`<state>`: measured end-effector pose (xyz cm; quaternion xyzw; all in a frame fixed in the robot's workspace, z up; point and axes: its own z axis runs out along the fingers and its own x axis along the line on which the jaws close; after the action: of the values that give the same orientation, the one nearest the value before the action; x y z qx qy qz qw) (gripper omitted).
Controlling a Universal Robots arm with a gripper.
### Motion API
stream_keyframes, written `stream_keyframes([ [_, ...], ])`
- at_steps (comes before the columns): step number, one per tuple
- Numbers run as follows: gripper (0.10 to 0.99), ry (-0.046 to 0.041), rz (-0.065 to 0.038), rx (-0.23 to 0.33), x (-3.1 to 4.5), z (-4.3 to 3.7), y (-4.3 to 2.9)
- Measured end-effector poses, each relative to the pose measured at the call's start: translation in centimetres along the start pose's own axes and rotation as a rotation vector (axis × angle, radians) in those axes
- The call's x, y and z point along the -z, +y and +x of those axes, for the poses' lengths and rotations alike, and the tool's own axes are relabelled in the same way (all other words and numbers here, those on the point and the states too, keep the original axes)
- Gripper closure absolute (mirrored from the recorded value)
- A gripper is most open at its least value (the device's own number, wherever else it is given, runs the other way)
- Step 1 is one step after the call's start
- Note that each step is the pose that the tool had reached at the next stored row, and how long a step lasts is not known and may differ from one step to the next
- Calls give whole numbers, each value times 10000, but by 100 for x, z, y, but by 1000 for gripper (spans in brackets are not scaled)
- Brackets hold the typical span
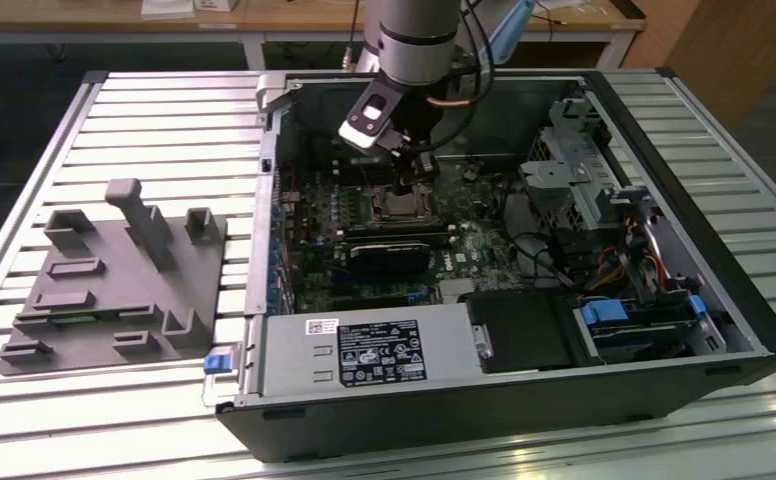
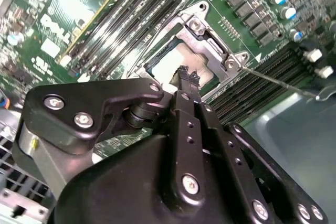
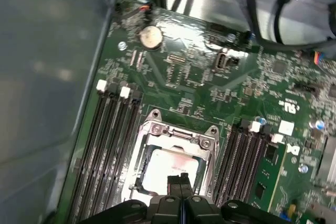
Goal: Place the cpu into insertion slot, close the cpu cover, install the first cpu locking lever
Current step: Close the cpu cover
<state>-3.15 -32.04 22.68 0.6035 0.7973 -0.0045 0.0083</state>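
Note:
The cpu (image 3: 167, 167) (image 2: 176, 62) lies flat in the insertion slot, its pale metal face up. The silvery cpu cover (image 3: 157, 130) (image 2: 207, 34) frames it and looks lowered over it. My gripper (image 3: 181, 178) (image 2: 187, 75) is shut with nothing between its fingers. Its tips are right over the cpu's face near one edge, and I cannot tell whether they touch it. A thin metal locking lever (image 2: 275, 81) runs out from one socket corner across the memory slots. In the exterior view the gripper (image 1: 410, 188) reaches down into the open computer case onto the socket (image 1: 398, 208).
Black memory slots (image 3: 109, 140) (image 3: 242, 153) flank the socket closely on both sides. A thin upright board (image 1: 391, 255) sits in front of the socket. The power supply (image 1: 361, 355), drive cage (image 1: 588, 170) and cables (image 1: 628, 265) crowd the case. A grey fixture block (image 1: 108, 280) lies at the exterior view's left.

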Motion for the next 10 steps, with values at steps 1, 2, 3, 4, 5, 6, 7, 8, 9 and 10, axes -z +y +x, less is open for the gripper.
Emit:
stream_keyframes([
  [1, 980, 1, -3, 180, 0, 0, 0],
  [2, 980, 1, -6, 365, -1, 0, 0],
  [3, 980, 2, -10, 545, -1, 0, 0],
  [4, 980, 2, -14, 736, -2, 0, 0],
  [5, 980, 3, -17, 910, -2, 0, 0],
  [6, 980, 3, -20, 1102, -3, 0, 0],
  [7, 980, 4, -24, 1280, -3, 0, 0],
  [8, 980, 4, -27, 1460, -4, 0, 0],
  [9, 980, 5, -31, 1640, -4, 0, 0],
  [10, 980, 6, -34, 1820, -5, 0, 0],
])
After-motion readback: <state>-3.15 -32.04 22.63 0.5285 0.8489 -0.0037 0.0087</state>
